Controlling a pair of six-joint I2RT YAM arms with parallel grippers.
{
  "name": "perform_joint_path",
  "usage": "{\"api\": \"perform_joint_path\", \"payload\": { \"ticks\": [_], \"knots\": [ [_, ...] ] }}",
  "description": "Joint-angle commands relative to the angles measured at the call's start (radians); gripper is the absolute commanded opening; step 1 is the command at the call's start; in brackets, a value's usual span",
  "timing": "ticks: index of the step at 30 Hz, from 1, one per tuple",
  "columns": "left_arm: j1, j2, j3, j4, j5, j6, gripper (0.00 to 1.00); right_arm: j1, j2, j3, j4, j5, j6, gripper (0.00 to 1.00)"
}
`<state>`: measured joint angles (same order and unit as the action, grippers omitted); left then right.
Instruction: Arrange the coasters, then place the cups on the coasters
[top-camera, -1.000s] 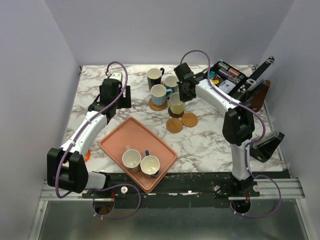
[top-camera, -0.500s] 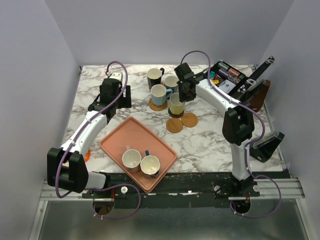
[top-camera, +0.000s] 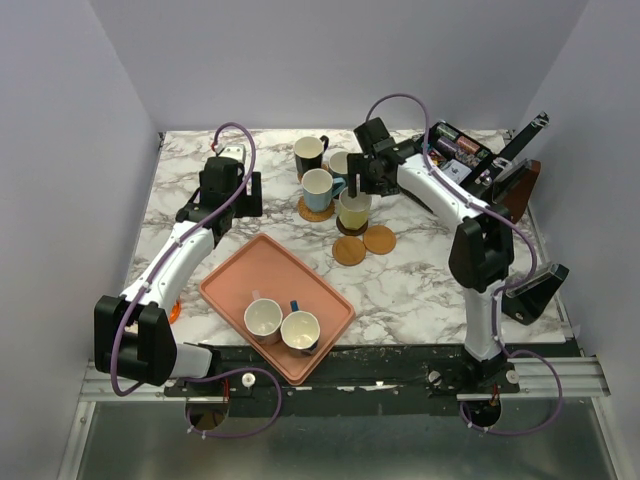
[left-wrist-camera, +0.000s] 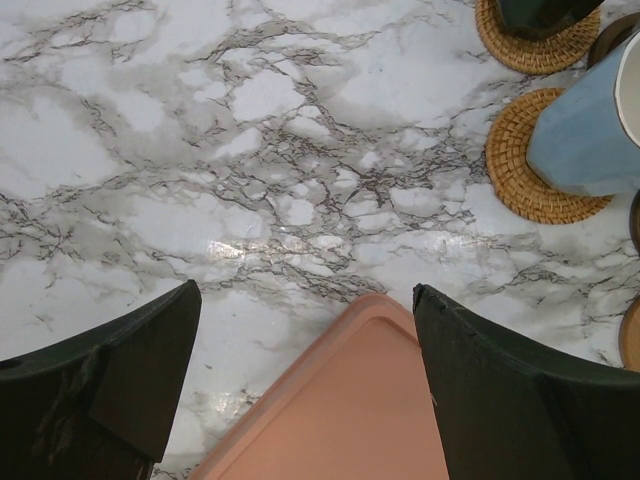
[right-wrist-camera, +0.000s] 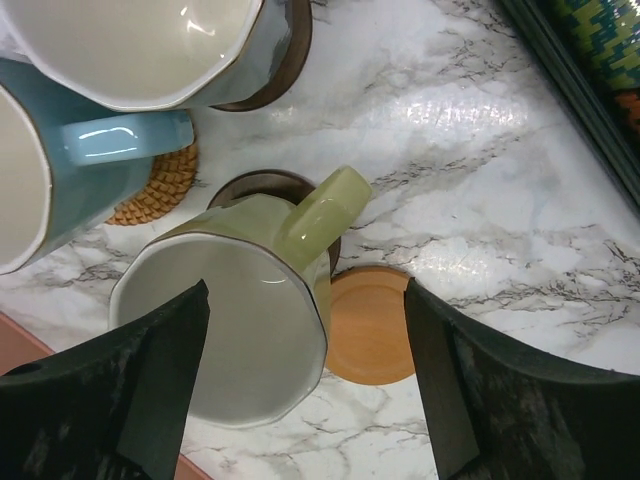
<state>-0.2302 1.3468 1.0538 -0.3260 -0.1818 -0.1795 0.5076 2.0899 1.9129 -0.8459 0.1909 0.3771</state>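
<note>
The yellowish cup (top-camera: 353, 208) (right-wrist-camera: 240, 320) stands on a dark brown coaster (right-wrist-camera: 250, 185). My right gripper (top-camera: 366, 186) (right-wrist-camera: 305, 370) hangs open just over it, one finger above its cream inside, the other above a tan coaster (right-wrist-camera: 375, 325). Holding nothing, it sits beside a second tan coaster (top-camera: 349, 250). The light blue cup (top-camera: 318, 186) (left-wrist-camera: 590, 130) rests on a woven coaster (left-wrist-camera: 530, 170). Behind are the black cup (top-camera: 310, 155) and grey-green cup (top-camera: 342, 163). My left gripper (top-camera: 228, 190) (left-wrist-camera: 305, 380) is open over the tray's far corner.
The salmon-pink tray (top-camera: 250, 275) (left-wrist-camera: 350, 410) lies near the front edge with two cups (top-camera: 263, 320) (top-camera: 300, 330) in it. A black box of small items (top-camera: 455, 150) sits at the back right corner. A small orange object (top-camera: 175, 311) lies by the left arm.
My right gripper went from shut to open, above the yellowish cup on its dark coaster, and drew back a little. The left arm has not moved.
</note>
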Motion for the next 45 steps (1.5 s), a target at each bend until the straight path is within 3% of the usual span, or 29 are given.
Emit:
{"api": "perform_joint_path", "payload": {
  "ticks": [1,8,13,24,27,33,37,41,45],
  "knots": [
    [0.006,-0.024,0.035,-0.056,0.028,0.011,0.94,-0.033,-0.106,0.017,0.031,-0.05,0.034,0.86],
    [0.006,-0.103,0.051,-0.335,0.137,-0.156,0.9,-0.076,-0.254,-0.155,0.22,-0.11,-0.013,0.86],
    [0.005,-0.279,-0.034,-0.514,0.309,-0.293,0.85,-0.086,-0.313,-0.27,0.323,-0.108,-0.046,0.86],
    [0.002,-0.538,-0.063,-1.007,0.438,-0.25,0.82,-0.086,-0.31,-0.337,0.381,-0.142,-0.073,0.83],
    [0.002,-0.561,-0.122,-1.053,0.501,-0.25,0.82,-0.086,-0.32,-0.363,0.406,-0.153,-0.075,0.82],
    [0.002,-0.6,-0.235,-0.941,0.548,-0.356,0.76,-0.086,-0.353,-0.414,0.438,-0.165,-0.064,0.81],
    [0.002,-0.589,-0.287,-0.862,0.51,-0.403,0.65,-0.086,-0.379,-0.454,0.465,-0.171,-0.06,0.8],
    [-0.001,-0.566,-0.325,-0.769,0.505,-0.462,0.47,-0.086,-0.398,-0.471,0.47,-0.156,-0.056,0.79],
    [-0.006,-0.543,-0.312,-0.728,0.495,-0.443,0.16,-0.086,-0.418,-0.488,0.472,-0.134,-0.066,0.79]
  ]
}}
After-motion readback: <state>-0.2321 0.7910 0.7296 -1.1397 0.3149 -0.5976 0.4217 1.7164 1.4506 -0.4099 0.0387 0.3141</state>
